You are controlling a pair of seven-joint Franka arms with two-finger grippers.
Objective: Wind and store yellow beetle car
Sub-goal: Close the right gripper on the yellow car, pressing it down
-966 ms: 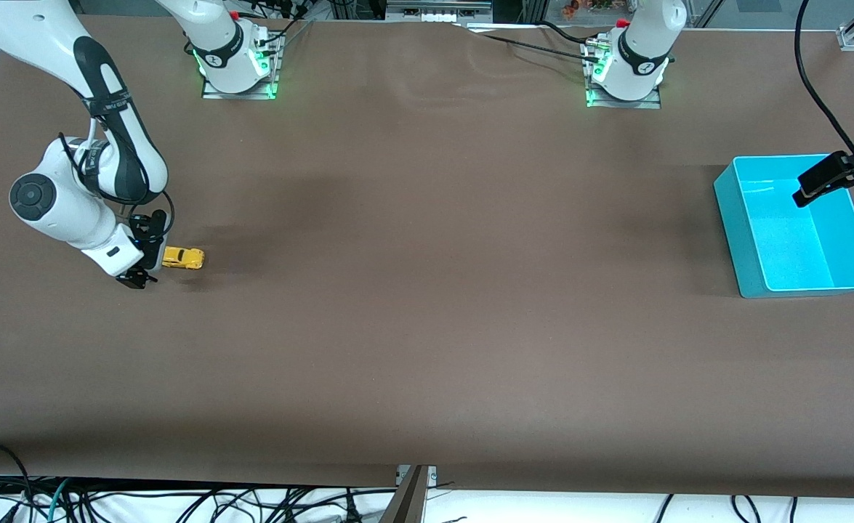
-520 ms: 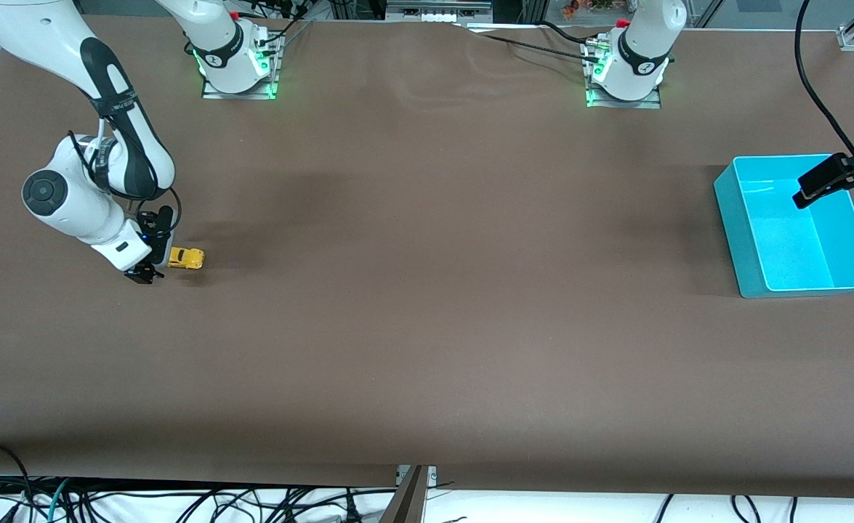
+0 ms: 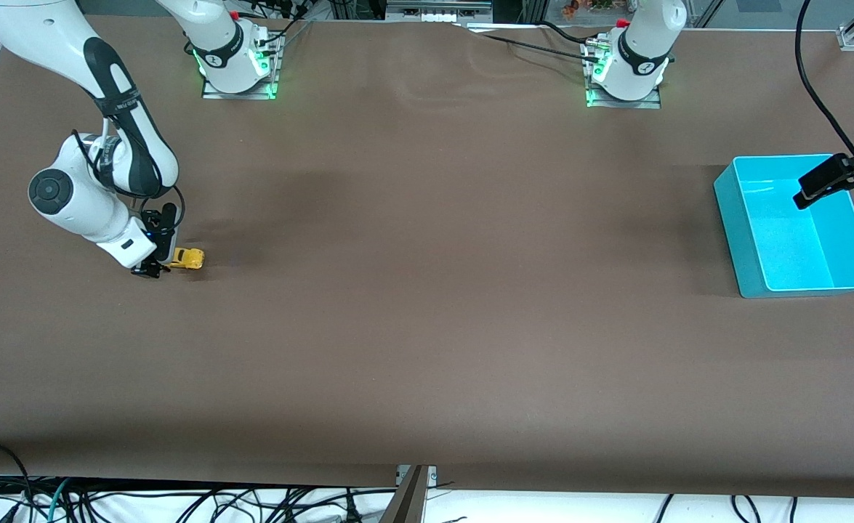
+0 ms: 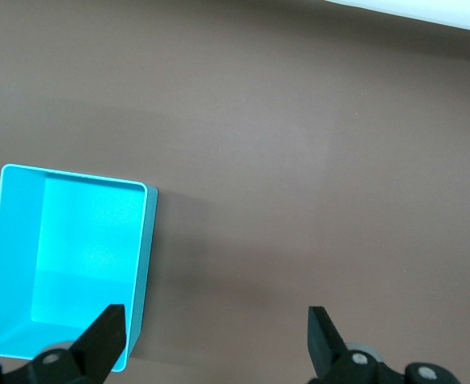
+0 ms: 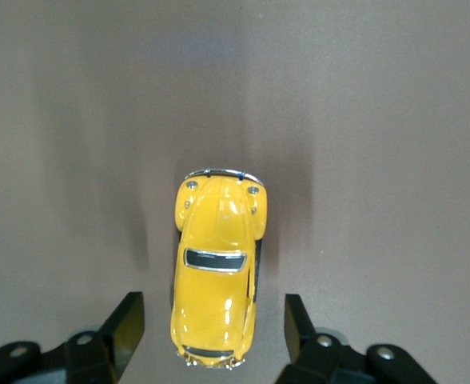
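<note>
A: The yellow beetle car sits on the brown bench toward the right arm's end, all wheels down, well apart from the turquoise bin at the left arm's end.

B: And the right claw?

A: Low, right at one end of the car. In the right wrist view the car lies lengthwise between the two spread fingers, with a gap on each side. So the claw is released and touches nothing.

B: Which step is that, to your mind?

A: The approach for the grasp. Winding has not begun, I judge, and storing is a long way off.

B: What does the next move call for?

A: Settling a little farther over the body, then closing squarely on its flanks. The shell is rounded and glossy, so an off-centre pinch could squirt it out. After that, a pull-back along the bench with the wheels pressed down.

B: The left claw?

A: It waits over the bin, fingers apart, holding nothing.
</note>
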